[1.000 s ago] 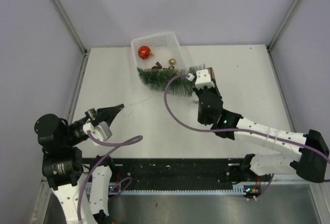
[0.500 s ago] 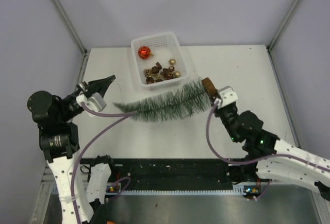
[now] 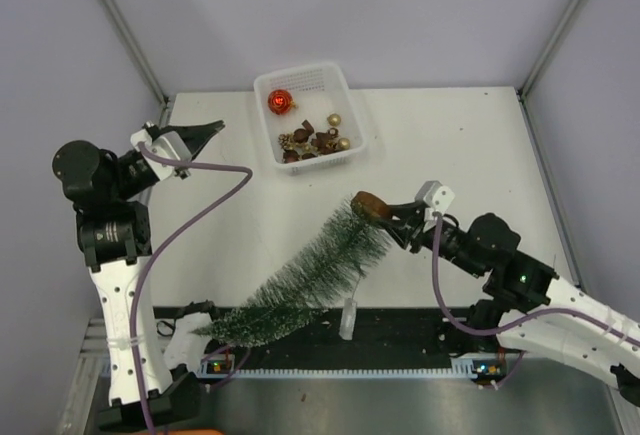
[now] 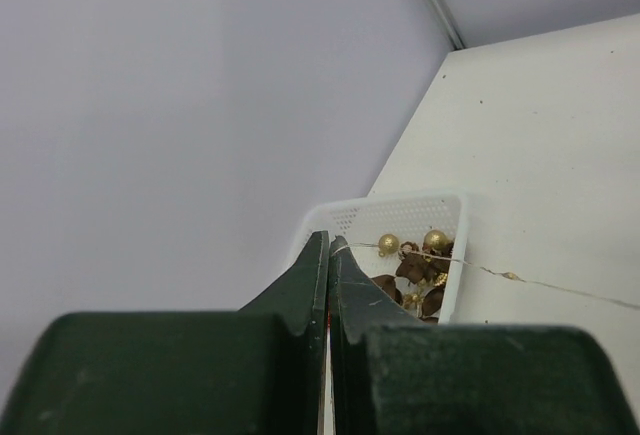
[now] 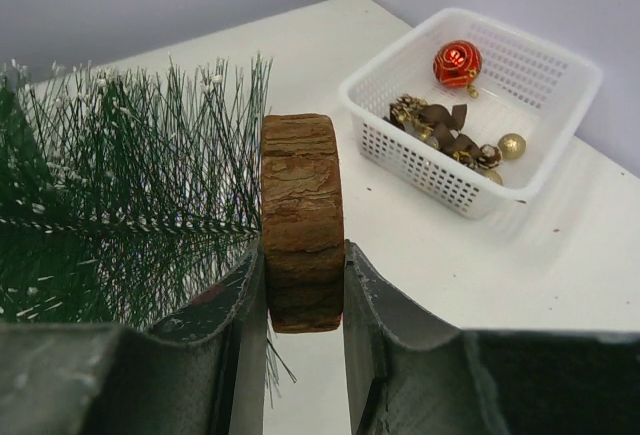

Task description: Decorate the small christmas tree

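Observation:
The small christmas tree (image 3: 310, 275) lies tilted, its tip over the front rail and its brown wooden base (image 3: 368, 201) toward the table's middle. My right gripper (image 3: 385, 217) is shut on that base; in the right wrist view the disc (image 5: 300, 185) sits squeezed between both fingers, bristles (image 5: 120, 215) to the left. My left gripper (image 3: 210, 129) hovers left of the white basket (image 3: 300, 68), shut. In the left wrist view a thin gold thread (image 4: 480, 269) starts right at its closed tips (image 4: 330, 240).
The basket (image 5: 440, 180) holds a red bauble (image 3: 279, 102), gold baubles (image 3: 334, 120) and brown bits. A black rail (image 3: 400, 330) runs along the near edge with a small clear tag hanging from the tree above it. Grey walls enclose the table.
The right arm pulled the tree away from the basket and swung it toward the near edge, tip now over the rail. The left gripper rose toward the back left, staying shut.

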Tool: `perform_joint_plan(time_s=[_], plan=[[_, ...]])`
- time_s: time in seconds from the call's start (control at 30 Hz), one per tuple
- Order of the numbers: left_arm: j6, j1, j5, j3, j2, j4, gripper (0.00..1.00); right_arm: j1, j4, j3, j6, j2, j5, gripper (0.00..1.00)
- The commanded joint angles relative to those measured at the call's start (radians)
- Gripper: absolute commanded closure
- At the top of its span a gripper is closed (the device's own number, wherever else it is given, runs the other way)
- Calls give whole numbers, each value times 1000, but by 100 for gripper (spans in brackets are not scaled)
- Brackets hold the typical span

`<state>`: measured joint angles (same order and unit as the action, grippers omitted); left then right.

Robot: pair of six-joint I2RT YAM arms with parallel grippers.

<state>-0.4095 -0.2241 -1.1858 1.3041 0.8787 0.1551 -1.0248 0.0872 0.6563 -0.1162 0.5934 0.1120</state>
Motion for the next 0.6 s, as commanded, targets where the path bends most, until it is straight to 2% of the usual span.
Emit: perform_joint_plan(time_s=[0.0, 0.27, 0.4, 0.47, 0.57], plan=[[69, 8, -23, -40, -46, -66, 100, 124, -151, 55, 180, -52, -202, 100], [156, 12, -25, -135, -87, -71, 100, 383, -317, 48, 459, -44, -504, 100], [296, 12, 2, -196, -119, -147, 100, 462, -460, 23, 625, -21, -554, 100], [398, 12, 9, -219, -135, -236, 100, 506, -518, 19, 708, -1, -567, 100], [474, 12, 15, -223, -145, -262, 100, 612, -672, 11, 893, 54, -664, 100]])
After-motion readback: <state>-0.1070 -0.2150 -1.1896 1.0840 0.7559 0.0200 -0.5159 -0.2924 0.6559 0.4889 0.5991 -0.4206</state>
